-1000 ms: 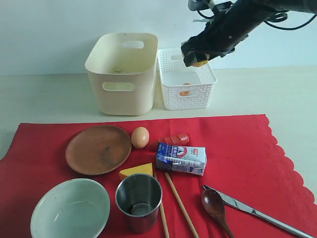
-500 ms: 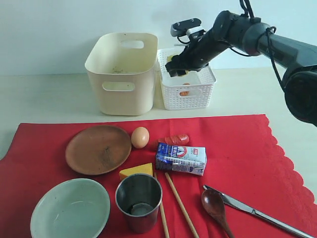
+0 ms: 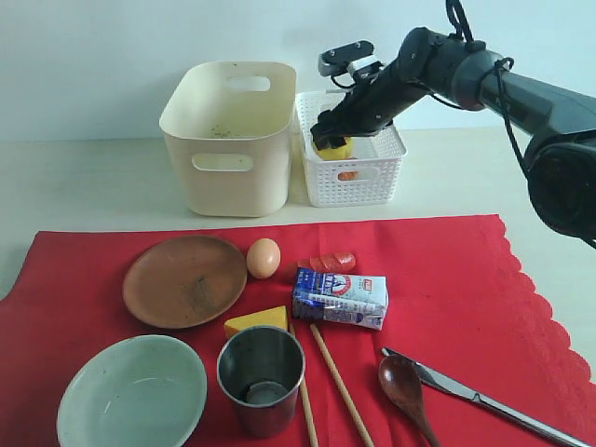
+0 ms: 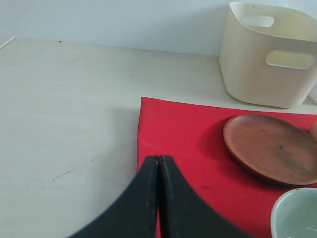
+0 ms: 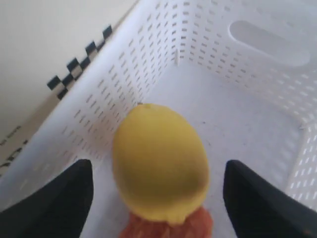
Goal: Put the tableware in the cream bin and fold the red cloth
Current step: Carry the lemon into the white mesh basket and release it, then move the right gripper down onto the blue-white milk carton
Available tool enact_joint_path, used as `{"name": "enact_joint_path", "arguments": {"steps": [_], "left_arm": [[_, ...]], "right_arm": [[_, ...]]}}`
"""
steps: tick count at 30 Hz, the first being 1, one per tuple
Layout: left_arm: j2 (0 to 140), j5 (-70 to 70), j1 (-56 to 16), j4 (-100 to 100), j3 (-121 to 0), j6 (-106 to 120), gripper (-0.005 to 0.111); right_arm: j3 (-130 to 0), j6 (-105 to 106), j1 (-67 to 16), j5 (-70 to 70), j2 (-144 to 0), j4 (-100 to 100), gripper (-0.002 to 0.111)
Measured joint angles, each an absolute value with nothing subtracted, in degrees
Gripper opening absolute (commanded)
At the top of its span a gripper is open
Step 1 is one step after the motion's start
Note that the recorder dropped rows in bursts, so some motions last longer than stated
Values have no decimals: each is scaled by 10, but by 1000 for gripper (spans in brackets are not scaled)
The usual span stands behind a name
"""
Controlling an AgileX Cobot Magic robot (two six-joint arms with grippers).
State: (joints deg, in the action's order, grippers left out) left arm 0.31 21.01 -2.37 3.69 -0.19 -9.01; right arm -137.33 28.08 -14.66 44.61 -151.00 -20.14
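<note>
A: Red fabric sheet with a scalloped edge (image 3: 466, 279) lies flat and unfolded on the table. How does the tableware lie on it?
B: All of it is on the cloth, none in the tall cream plastic bin (image 3: 228, 140) behind. The two wooden chopsticks (image 3: 340, 386) run from the blue-white milk carton (image 3: 340, 298) toward the near edge, almost parallel. The dark wooden spoon (image 3: 405, 386) has its bowl to the far side. The silver metal knife (image 3: 484, 402) lies slanted toward the near right corner.
A: Can the carton's print be read?
B: No, it is too small.
A: And the grippers?
B: The right gripper (image 5: 158, 198) stands wide around a yellow lemon (image 5: 158, 158) inside the white lattice basket (image 5: 163, 64), with gaps on both sides. The left gripper (image 4: 158, 161) is closed and empty at the cloth's left edge.
</note>
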Motion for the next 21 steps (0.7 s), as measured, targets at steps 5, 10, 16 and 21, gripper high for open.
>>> {"name": "enact_joint_path", "arguments": {"steps": [5,10,16,21], "left_arm": [[3,210,-24,37,-2,-90,0],[3,210,-24,37,-2,-90,0],[3,210,-24,37,-2,-90,0],[3,210,-24,37,-2,-90,0]], "right_arm": [[-1420,270,-147,499,-1510,-201,73],[-1452,221,-147,567,-1494,-165,70],[-1458,184,-147,647,-1449,-136,70],[-1458,173,-147,691,-1418,-135,70]]}}
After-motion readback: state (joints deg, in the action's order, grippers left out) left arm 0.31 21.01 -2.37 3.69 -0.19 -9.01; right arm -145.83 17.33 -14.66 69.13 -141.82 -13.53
